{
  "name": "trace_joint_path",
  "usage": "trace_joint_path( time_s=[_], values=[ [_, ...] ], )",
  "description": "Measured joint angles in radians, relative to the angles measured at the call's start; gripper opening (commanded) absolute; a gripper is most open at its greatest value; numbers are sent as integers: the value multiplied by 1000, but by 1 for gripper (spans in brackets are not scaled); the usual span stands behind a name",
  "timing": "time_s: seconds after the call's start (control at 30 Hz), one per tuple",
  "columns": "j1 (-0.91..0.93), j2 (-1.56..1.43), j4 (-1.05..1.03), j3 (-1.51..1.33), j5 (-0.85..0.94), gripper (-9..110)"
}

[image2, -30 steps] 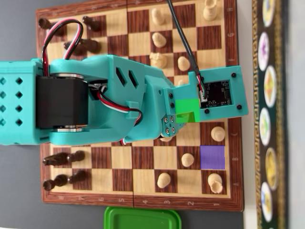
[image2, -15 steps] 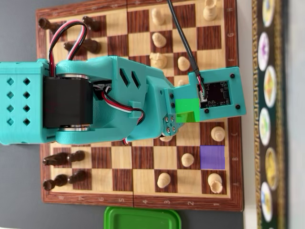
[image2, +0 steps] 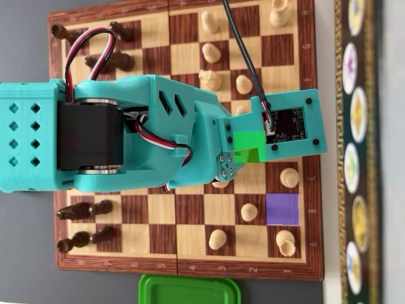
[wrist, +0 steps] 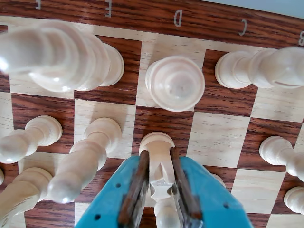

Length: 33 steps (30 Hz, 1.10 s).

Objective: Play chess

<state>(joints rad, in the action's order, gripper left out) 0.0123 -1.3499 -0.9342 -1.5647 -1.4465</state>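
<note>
In the wrist view my teal gripper (wrist: 158, 154) is shut on a white chess piece (wrist: 159, 171). Its round base (wrist: 156, 141) points away from the camera, over a dark square of the chessboard (wrist: 218, 137). White pieces stand around it: a round-topped one (wrist: 175, 83) just ahead, a tall one (wrist: 52, 54) at upper left, another (wrist: 266, 66) at upper right. In the overhead view the teal arm (image2: 158, 133) lies across the middle of the chessboard (image2: 185, 58) and hides the jaws. A green square (image2: 248, 145) shows by the wrist, a purple square (image2: 282, 209) below it.
Dark pieces (image2: 85, 209) stand along the board's left side in the overhead view, white pieces (image2: 217, 239) on the right half. A green lidded box (image2: 188, 290) sits below the board. A dark strip with oval pictures (image2: 357, 152) runs along the right edge.
The arm's rear part with the black motor shifted a little to the right in the overhead view a second ago. It has held still since; the wrist end barely moved.
</note>
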Motion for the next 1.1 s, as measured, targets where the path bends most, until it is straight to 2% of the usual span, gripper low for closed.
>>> trace_joint_path(
  time_s=[1.1],
  values=[
    [-8,3,0,31,-3,12]
  ],
)
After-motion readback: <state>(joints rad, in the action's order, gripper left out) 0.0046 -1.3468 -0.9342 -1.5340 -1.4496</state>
